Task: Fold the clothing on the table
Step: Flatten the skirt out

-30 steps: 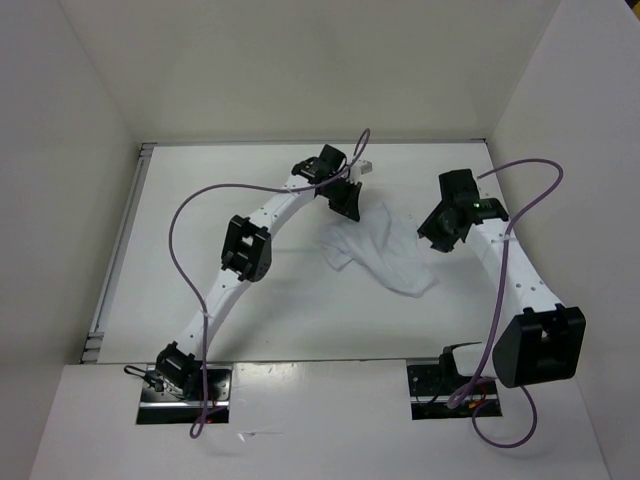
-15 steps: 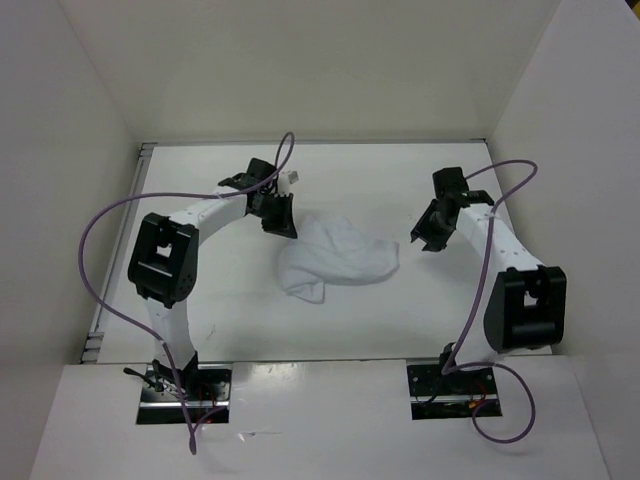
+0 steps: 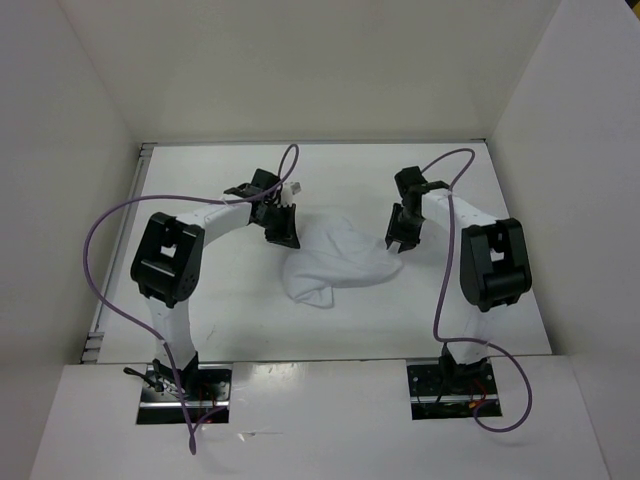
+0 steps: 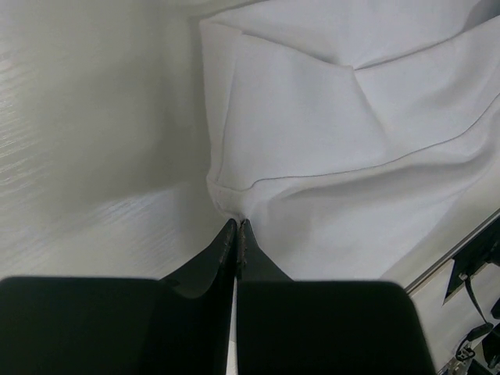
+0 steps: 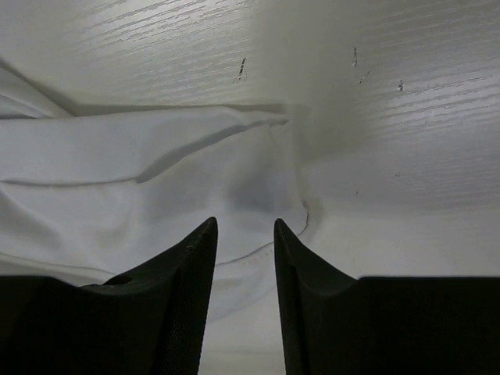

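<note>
The clothing [image 3: 335, 258], a white wrinkled garment, lies bunched in the middle of the table [image 3: 250, 325]. My left gripper [image 3: 285, 232] sits at its upper left edge. In the left wrist view the gripper [image 4: 237, 223] is shut, its tips pinching a hemmed corner of the clothing [image 4: 312, 125]. My right gripper [image 3: 397, 240] hangs over the garment's right edge. In the right wrist view that gripper [image 5: 244, 226] is open, its fingers astride the stitched hem of the clothing [image 5: 117, 156] with nothing held.
A metal rail [image 3: 115, 270] runs along the table's left edge. White walls close in the back and both sides. Purple cables [image 3: 120, 210] loop above both arms. Bare table [image 5: 391, 117] lies right of the garment.
The left arm swung left and folded back, dragging the clothing leftward. The right gripper followed left and now sits over the garment's right edge.
</note>
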You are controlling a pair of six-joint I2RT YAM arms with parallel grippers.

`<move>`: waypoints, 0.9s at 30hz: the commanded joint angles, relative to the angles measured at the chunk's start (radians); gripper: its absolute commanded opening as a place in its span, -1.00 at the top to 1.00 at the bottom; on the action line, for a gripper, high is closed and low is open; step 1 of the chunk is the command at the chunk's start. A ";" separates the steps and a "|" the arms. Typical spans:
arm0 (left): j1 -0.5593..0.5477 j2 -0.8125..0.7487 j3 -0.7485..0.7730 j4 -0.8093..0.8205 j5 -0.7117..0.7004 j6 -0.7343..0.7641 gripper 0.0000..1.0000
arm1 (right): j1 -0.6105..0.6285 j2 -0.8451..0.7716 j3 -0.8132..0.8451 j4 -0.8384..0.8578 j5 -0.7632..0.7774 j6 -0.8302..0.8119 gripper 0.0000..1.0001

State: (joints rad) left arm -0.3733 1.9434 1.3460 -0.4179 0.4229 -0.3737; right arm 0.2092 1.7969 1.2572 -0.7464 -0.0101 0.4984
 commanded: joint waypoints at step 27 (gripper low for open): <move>0.080 -0.081 -0.047 -0.002 -0.078 0.022 1.00 | -0.039 0.013 -0.001 0.005 0.257 0.032 1.00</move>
State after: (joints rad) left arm -0.3168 1.9213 1.3144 -0.4152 0.3988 -0.3702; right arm 0.2054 1.8805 1.2610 -0.7223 0.1211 0.5175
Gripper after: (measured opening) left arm 0.007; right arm 0.017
